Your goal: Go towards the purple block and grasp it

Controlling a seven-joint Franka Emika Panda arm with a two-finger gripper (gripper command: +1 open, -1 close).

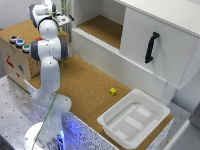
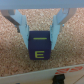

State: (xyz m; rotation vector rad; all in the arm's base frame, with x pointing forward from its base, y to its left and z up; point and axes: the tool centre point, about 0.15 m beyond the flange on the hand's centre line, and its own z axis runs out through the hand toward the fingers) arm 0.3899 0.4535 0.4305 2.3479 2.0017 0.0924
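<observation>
Block [image 2: 40, 47] dead centre of wrist frame, above cork bench [image 2: 15, 57], sitting between my fingers [image 2: 19, 24]. Gripper [image 2: 39, 25] half closed, block held. Looks small, rigid, light; flat smooth sides, so pinch opposite faces square, mid-height, or may slip. Yellow "E" on facing side, yellow dash on top. Hidden in exterior view.

We saw a speckled, matt cork surface [image 1: 85, 85] covering the table. The white bin [image 1: 134, 118] looked like smooth plastic with a faint gloss. The white cabinet [image 1: 165, 40] was smooth and matt, its black handle [image 1: 151, 47] slightly shiny. The purple block [image 2: 39, 48] appeared smooth, matt, with yellow markings.
</observation>
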